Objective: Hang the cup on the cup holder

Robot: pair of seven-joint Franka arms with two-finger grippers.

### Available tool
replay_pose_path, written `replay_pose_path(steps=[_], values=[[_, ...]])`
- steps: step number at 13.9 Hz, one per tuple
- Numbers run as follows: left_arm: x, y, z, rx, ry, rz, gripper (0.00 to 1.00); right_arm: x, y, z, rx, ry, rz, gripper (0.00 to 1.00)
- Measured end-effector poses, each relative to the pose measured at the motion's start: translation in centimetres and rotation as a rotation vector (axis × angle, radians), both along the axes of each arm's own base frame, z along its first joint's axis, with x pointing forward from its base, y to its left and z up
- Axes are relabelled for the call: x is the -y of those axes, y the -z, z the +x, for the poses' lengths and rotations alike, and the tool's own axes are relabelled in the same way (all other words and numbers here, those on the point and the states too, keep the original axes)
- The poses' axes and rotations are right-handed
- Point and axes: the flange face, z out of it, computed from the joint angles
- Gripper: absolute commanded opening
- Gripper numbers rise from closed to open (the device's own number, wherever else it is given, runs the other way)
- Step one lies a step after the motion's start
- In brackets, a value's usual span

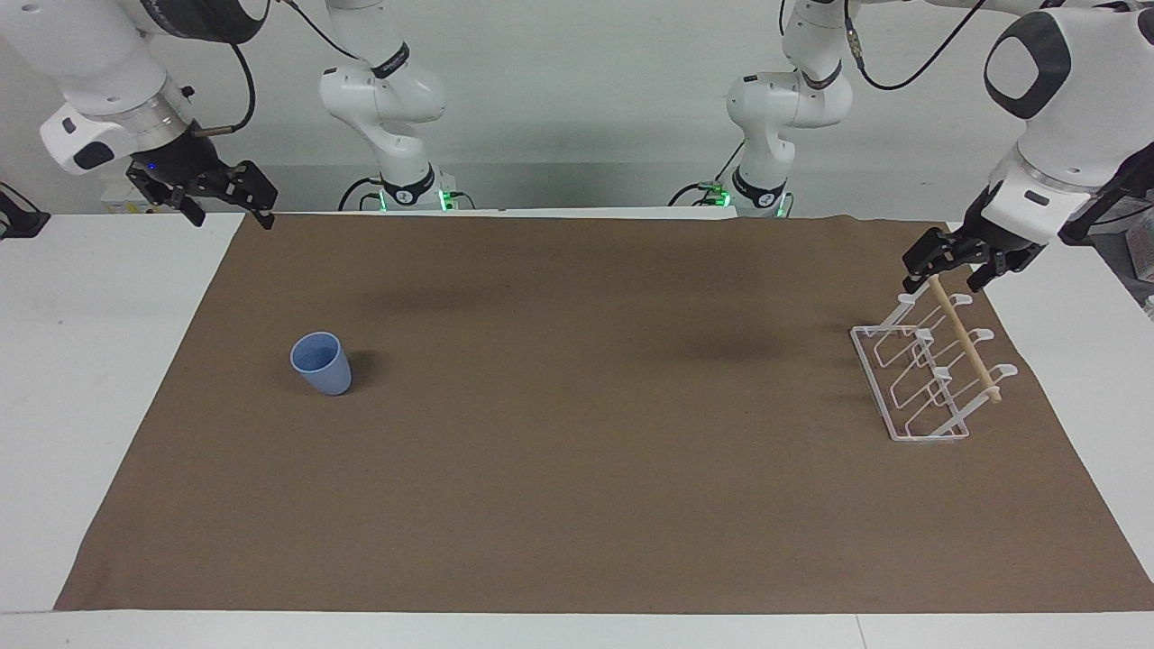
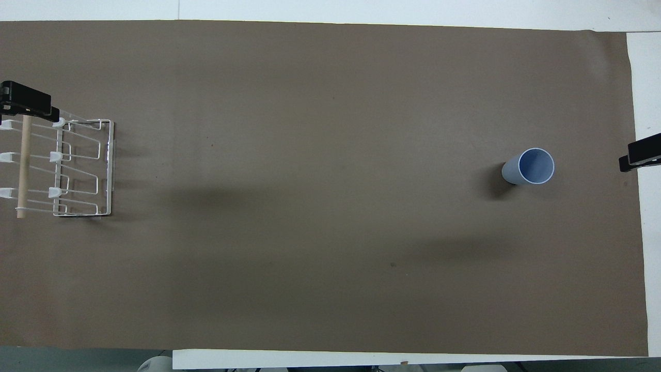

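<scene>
Well, nothing has hold of anything yet. The cup [image 1: 321, 362] stands upright, mouth up, on the brown mat [image 1: 577, 505] that covers the worktop [image 1: 90, 361], and it is well apart from the cup holder [image 1: 929, 379], which sits toward the left arm's end. Taking the cup as the mark: the right gripper [image 1: 212, 194] hangs in the air up by the mat's corner at the cup's own end, fingers spread wide and empty. The left gripper [image 1: 957, 263] is a long way off from the cup, hovering right over the holder's wooden dowel [image 1: 965, 341], fingers likewise wide and holding nothing.

What worries me is that left gripper. From where I stand it looks very close to the upper end of the dowel, though I can't say for sure whether it touches. A light wire rack like that would skid or tip at the slightest nudge, and the prongs would then point somewhere unexpected.

The cup is the other risk. It is smooth, tapered and has no handle, so a pinch on its wall could squirt it out or knock it over. And it has to be turned mouth-down over a slanted prong; come in off-line and it will just push the rack along the mat.
</scene>
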Motion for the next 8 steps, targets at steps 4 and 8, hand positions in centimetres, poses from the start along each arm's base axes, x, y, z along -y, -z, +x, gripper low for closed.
replay_pose_path(steps=[4, 8], values=[[0.0, 0.0, 0.0, 0.000, 0.000, 0.000, 1.00, 0.0, 0.0, 0.0, 0.003, 0.000, 0.000, 1.00], [0.0, 0.0, 0.0, 0.000, 0.000, 0.000, 1.00, 1.5, 2.1, 0.7, 0.087, 0.009, -0.010, 1.00]])
